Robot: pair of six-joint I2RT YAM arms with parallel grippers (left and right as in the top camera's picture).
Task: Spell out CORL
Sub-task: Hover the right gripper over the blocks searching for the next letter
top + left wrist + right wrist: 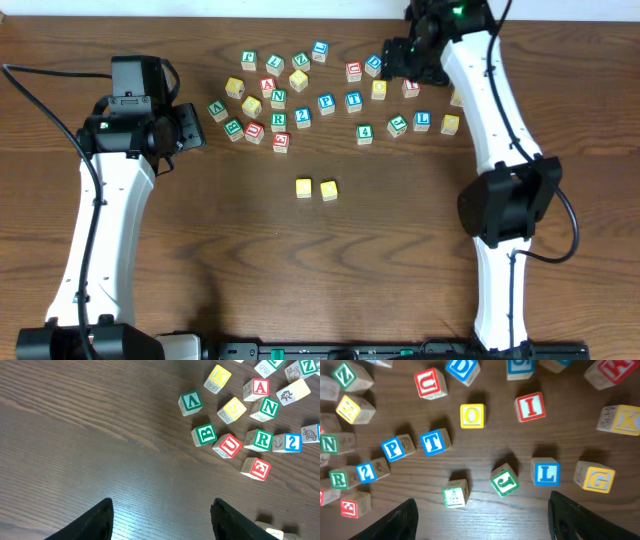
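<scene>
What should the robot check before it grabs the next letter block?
1. Right gripper open and empty: ok.
2. Left gripper open and empty: ok.
3. Wooden block with a green R lies letter up: ok.
4. Wooden block with a blue L has gaps on both sides: ok.
5. Two yellow wooden blocks side by side read C and O: cannot tell.

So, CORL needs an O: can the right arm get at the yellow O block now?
Probably yes: the right gripper hangs open close by, and the yellow O block stands free, nothing touching it.
</scene>
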